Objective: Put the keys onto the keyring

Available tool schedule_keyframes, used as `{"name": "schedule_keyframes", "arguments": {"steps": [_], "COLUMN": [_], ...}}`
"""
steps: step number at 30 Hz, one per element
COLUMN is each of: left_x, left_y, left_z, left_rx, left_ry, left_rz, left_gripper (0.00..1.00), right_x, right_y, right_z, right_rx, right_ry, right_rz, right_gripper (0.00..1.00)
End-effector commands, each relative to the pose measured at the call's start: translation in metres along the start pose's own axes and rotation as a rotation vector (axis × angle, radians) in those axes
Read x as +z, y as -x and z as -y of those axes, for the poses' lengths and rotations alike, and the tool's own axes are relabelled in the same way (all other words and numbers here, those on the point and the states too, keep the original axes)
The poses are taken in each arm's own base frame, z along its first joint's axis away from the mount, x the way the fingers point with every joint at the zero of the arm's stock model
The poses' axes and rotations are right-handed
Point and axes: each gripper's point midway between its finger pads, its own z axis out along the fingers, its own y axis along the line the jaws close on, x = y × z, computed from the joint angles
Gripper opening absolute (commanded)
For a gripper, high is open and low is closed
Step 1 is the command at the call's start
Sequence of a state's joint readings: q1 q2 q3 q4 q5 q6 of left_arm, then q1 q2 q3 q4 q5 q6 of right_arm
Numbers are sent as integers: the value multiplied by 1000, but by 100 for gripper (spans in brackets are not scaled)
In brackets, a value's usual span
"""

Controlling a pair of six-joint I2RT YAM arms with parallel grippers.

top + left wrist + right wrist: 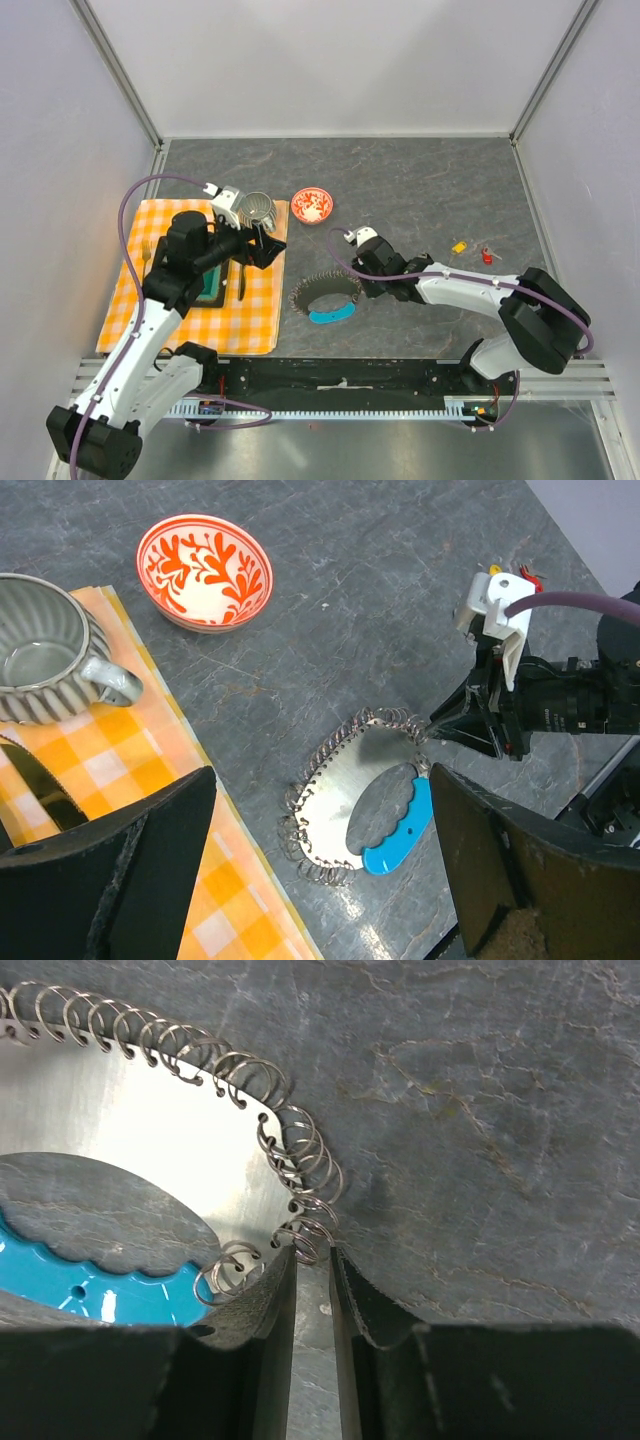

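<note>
Right claw (312, 1256) is slightly open at the loops on the keyring's (335, 795) right edge. Left claw (322, 790) gapes open near the cup (45, 655).

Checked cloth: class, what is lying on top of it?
On the checked cloth stand a ribbed cup, a fork and a knife. A dark green-edged item lies there too, but the left arm covers most of it.
</note>
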State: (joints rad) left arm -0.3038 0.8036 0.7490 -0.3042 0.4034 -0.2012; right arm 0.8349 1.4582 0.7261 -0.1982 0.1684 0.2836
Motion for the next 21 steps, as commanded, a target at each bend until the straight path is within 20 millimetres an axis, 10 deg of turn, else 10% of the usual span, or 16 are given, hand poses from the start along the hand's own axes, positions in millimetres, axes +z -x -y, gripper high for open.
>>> {"name": "schedule_keyframes", "arguments": {"steps": [1, 21], "left_x": [-1, 4], "left_y": [19, 13], "left_z": [9, 9], "left_rx": [6, -31], "left_ry": [-52, -70], "left_rz": [42, 13], "left_gripper": [94, 94], "right_x": [6, 14], "right_y": [11, -10], "right_z": [-11, 0], "right_rx": [31, 45], "right_ry": [65, 46], "right_rz": [44, 20], "right_gripper": [26, 29]}}
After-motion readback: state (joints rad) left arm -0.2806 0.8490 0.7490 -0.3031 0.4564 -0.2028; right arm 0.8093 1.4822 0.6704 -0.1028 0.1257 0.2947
